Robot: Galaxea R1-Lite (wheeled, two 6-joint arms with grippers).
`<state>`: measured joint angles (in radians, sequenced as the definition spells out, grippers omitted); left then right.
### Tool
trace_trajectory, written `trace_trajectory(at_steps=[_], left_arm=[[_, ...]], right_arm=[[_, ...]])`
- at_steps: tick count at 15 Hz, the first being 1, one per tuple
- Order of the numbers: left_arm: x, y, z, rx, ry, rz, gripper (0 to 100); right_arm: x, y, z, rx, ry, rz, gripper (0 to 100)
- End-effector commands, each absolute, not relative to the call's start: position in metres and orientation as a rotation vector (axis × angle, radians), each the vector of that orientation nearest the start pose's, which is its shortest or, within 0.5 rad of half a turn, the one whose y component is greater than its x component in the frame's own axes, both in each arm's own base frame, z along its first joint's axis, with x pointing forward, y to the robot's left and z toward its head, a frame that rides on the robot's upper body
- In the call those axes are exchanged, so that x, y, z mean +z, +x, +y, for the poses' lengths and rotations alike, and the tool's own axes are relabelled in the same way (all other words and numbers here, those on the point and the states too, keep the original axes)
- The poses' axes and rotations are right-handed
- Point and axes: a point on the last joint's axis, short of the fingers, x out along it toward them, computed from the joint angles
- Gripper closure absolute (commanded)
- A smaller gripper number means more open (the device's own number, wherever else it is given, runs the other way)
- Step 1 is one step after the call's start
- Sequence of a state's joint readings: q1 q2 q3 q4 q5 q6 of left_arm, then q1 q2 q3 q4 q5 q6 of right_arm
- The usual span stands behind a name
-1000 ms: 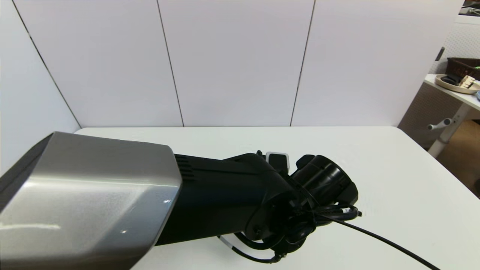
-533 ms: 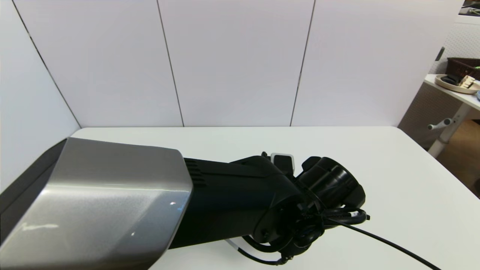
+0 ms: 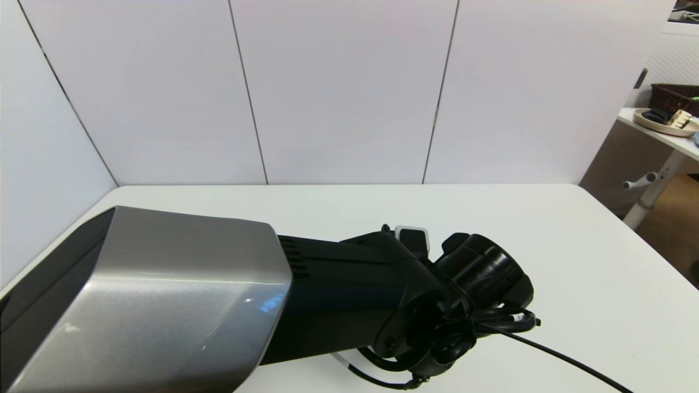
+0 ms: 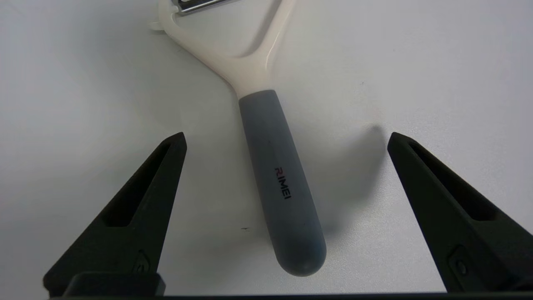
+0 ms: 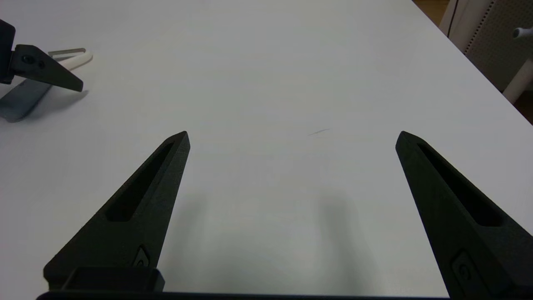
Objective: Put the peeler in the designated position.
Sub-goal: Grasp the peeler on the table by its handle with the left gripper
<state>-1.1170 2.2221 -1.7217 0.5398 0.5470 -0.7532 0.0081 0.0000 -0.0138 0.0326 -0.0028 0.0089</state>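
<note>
Left wrist view: left gripper point(image 4: 285, 139) jaws wide astride peeler point(image 4: 275, 166) handle; descend centred, then close squarely.

The peeler point(image 4: 272, 166) had a cream-white forked head, a silver blade and a plain grey handle with dark and red lettering. The table point(image 5: 266, 83) was plain white. Both grippers' fingers point(image 4: 137, 208) were matt black.
</note>
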Motion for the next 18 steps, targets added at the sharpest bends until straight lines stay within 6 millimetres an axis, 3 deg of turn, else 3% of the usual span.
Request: trace_trajectory(at_steps=[1,2,13,16,18], left_arm=[[0.134,0.196,-0.373,-0.192,0.077,0.815,0],[0.134,0.196,-0.373,-0.189,0.069,0.817,100],[0.122,0.184,-0.375,-0.141,-0.015,0.851,100],[0.149,0.182,-0.368,-0.176,-0.03,0.807,100],[0.186,0.181,-0.351,-0.187,-0.061,0.734,100]], right_arm=[[0.076,-0.024,0.0,0.005,0.009,0.021,0],[0.076,-0.024,0.0,0.006,0.009,0.022,0],[0.076,-0.024,0.0,0.006,0.009,0.02,0],[0.076,-0.024,0.0,0.005,0.009,0.021,0],[0.076,-0.024,0.0,0.006,0.009,0.022,0]])
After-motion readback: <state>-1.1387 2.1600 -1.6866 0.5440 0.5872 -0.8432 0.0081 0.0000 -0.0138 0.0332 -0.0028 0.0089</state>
